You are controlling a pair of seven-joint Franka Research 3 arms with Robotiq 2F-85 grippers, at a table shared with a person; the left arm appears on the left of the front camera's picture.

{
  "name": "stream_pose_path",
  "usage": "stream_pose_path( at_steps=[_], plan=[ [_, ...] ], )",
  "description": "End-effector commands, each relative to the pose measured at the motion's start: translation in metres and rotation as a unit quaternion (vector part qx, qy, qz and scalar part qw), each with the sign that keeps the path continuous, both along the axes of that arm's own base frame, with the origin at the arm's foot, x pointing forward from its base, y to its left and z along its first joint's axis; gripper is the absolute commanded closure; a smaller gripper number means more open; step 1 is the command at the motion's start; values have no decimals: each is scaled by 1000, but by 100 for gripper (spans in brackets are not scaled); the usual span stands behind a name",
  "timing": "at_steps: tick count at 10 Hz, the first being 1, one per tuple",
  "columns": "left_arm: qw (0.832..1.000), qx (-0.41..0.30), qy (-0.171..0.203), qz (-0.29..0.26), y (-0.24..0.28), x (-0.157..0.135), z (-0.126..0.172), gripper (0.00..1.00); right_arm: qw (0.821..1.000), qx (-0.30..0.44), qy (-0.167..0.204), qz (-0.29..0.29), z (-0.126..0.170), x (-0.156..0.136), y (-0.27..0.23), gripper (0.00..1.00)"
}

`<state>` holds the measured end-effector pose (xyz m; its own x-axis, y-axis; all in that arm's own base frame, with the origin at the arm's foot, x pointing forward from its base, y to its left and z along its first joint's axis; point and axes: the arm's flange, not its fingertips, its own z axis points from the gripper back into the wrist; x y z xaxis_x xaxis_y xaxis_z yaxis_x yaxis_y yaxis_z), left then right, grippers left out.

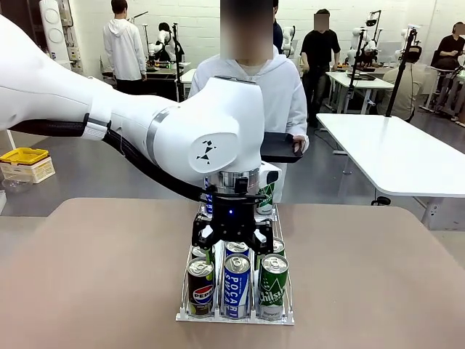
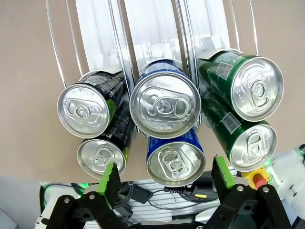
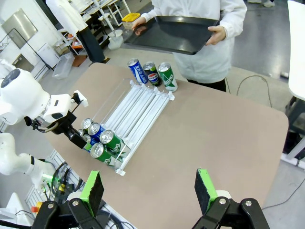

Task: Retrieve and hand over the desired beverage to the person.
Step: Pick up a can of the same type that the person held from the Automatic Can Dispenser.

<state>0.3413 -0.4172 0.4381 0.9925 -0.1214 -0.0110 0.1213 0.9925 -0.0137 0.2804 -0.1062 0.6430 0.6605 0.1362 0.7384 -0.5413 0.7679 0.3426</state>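
Hovering spread and empty over the near row of the rack [image 1: 234, 318], the left gripper [image 1: 232, 251] is centred above the blue can [image 1: 236, 285], between the black can [image 1: 200, 287] on the left and the green can [image 1: 273, 287] on the right. This is apparently the approach step. Next it must lower, straddle the wanted can and close. The right gripper [image 3: 148, 186], also spread, hangs well apart, and the person [image 1: 251, 87] holds a tray [image 3: 171, 33] at the far side.
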Motion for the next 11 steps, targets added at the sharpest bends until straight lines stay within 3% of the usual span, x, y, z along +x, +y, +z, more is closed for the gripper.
stream_pose_path(
  at_steps=[1,10,11],
  plan=[
    [1000,-9,0,-9,-1,0,-5,0,1000,4,-3,7,-1,1,0,0],
    [1000,-17,4,16,2,3,-14,0,1000,4,-3,7,-1,1,0,0],
    [1000,-24,5,14,2,3,-13,59,1000,4,-3,7,-1,1,0,0]
  ],
)
